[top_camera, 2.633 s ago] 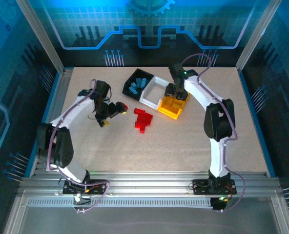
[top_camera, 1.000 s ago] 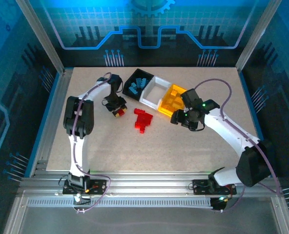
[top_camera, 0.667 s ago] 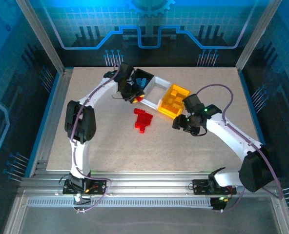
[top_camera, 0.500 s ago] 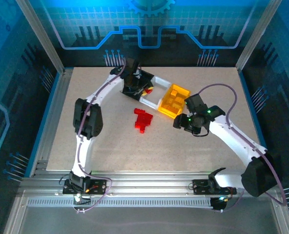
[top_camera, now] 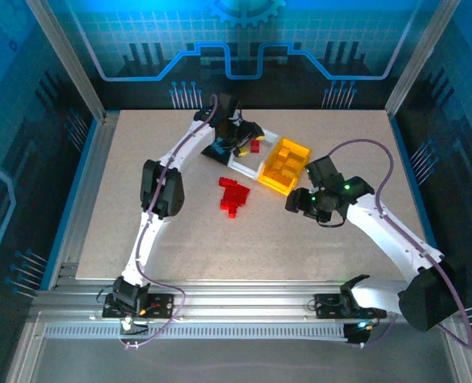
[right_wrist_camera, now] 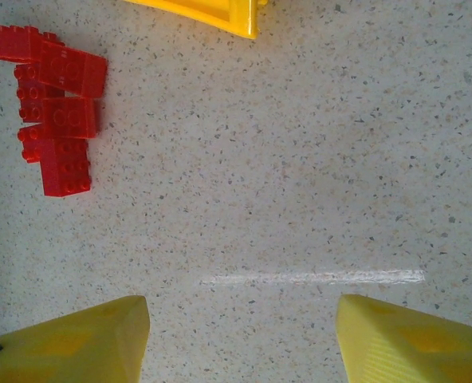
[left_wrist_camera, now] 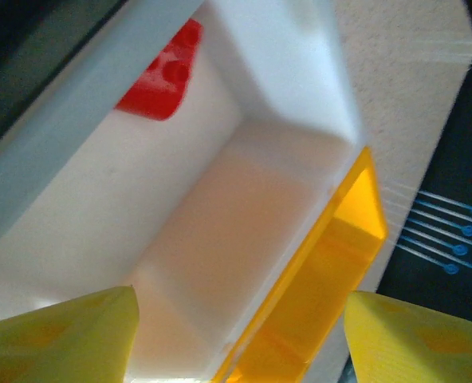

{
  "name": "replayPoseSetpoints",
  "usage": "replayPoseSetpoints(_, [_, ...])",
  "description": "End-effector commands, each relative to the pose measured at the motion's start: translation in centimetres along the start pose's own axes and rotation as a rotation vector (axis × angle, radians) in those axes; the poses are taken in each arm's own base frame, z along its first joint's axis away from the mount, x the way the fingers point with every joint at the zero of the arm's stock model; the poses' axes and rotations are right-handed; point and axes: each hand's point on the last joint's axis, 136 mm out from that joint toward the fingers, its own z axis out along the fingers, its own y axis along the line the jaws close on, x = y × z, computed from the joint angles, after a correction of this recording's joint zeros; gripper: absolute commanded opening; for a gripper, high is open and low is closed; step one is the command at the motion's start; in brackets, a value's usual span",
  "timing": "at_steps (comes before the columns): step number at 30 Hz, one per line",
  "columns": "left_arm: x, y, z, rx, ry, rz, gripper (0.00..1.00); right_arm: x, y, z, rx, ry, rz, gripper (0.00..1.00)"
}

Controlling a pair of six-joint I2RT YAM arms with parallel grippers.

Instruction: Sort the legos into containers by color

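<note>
A speckled beige tabletop (top_camera: pixel 220 239) sits inside a frame of slanted aluminium posts (top_camera: pixel 64 56). Behind it glows a blue-lit back panel (top_camera: pixel 140 40) printed with circuit lines and a gear. Slotted metal rails (top_camera: pixel 244 307) run along the near edge. Close up, a thin white streak (right_wrist_camera: pixel 312 278) marks the tabletop's surface.

- Your worktop (right_wrist_camera: pixel 300 159) is beige, flecked all over with dark speckles.
- The loose legos (right_wrist_camera: pixel 59 118) are plain bright red, and so is the brick (left_wrist_camera: pixel 160 80) in the white bin (left_wrist_camera: pixel 220 223).
- The other bins are yellow-orange (left_wrist_camera: pixel 324 295) and black (top_camera: pixel 210 152), the black one holding blue bricks (top_camera: pixel 219 148).
- The fingers (left_wrist_camera: pixel 60 343) of your left gripper (left_wrist_camera: pixel 240 319) and the fingers (right_wrist_camera: pixel 60 343) of your right gripper (right_wrist_camera: pixel 242 319) are yellow.
- Both arms (top_camera: pixel 387 231) are white with black joints.
</note>
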Motion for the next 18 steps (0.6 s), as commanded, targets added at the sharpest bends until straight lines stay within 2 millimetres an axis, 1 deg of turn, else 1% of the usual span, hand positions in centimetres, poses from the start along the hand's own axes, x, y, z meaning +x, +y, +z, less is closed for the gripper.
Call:
replayPoseSetpoints(1, [3.0,0.8,-5.5,-0.131,-0.021,0.118,0.71,0.2,-0.6,0.8,0.021,0.029,-0.001,0.65])
replayPoseSetpoints(2, [3.6,2.1,-6.3,-0.18,-0.025,0.133,0.71,0.3,-0.5,1.1,0.018,0.037,-0.003,0.65])
replayPoseSetpoints(4, [5.4,5.6,-7.5,-0.298,-0.012,0.142,0.71,0.5,-0.3,1.8,0.011,0.058,-0.009,0.65])
replayPoseSetpoints(5, [6.2,6.8,-7.9,-0.334,-0.003,0.148,0.71,0.5,-0.2,2.1,0.008,0.069,-0.011,0.65])
replayPoseSetpoints(7, [8.0,9.4,-8.0,-0.394,0.027,0.168,0.71,0.5,0.1,2.6,0.0,0.086,-0.017,0.65])
replayPoseSetpoints(10, [10.0,11.2,-7.6,-0.411,0.063,0.204,0.7,0.6,0.6,3.3,-0.01,0.111,-0.025,0.65])
replayPoseSetpoints(14, [12.5,12.5,-6.2,-0.425,0.127,0.242,0.7,0.7,0.9,3.9,-0.018,0.135,-0.027,0.65])
replayPoseSetpoints(18, [14.6,14.0,-5.2,-0.465,0.163,0.255,0.7,0.9,0.7,4.1,-0.014,0.142,-0.031,0.65])
